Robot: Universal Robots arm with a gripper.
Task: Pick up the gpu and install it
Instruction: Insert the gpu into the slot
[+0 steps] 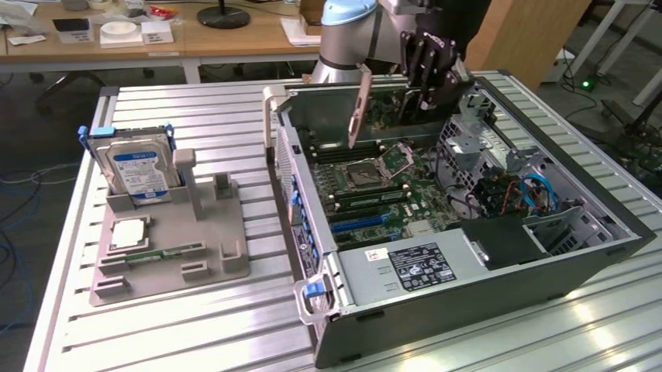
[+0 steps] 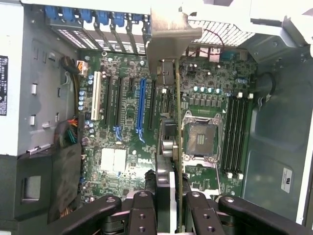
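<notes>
"DELL" is printed on the motherboard (image 2: 128,142). The gripper (image 2: 172,196) pinches the gpu (image 2: 168,73), a thin green card with silver bracket, edge-on above the open case (image 1: 579,256).

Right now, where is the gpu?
The gpu hangs edge-down in the hand, above the motherboard inside the open computer case, toward the exterior view's top centre.

Arm (image 1: 346,31) reaches down from far side over open case. Gripper (image 1: 419,93) hangs vertical, fingers (image 2: 146,210) pointing down, clamped edge-on against gpu (image 1: 360,108), held upright above motherboard.
</notes>
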